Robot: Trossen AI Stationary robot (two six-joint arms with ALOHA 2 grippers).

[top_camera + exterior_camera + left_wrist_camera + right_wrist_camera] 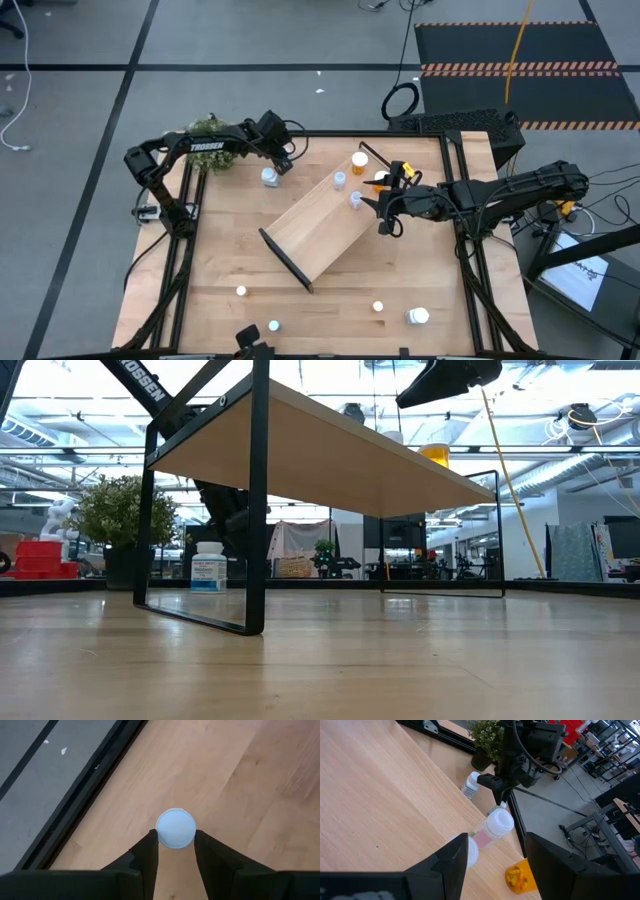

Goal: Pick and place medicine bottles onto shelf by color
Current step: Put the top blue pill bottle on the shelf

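Note:
The light-wood shelf stands slantwise mid-table on black brackets. On its far end stand two orange bottles and two pale bottles. My right gripper hovers open over that end; its wrist view shows some of those bottles below the fingers. My left gripper is closed at the far left, on a white-capped bottle that stands upright on the tabletop. Several small bottles stand near the front edge. My left gripper comes from above, and its fingertips show on either side of the bottle's white cap. They grip the cap. The bottle stands upright on the table.
A green bushy plant stands at the far left corner, behind my left arm. A larger white bottle stands near the front right. Bare tabletop lies between the shelf and the front edge. A black frame rail runs along the table's edge.

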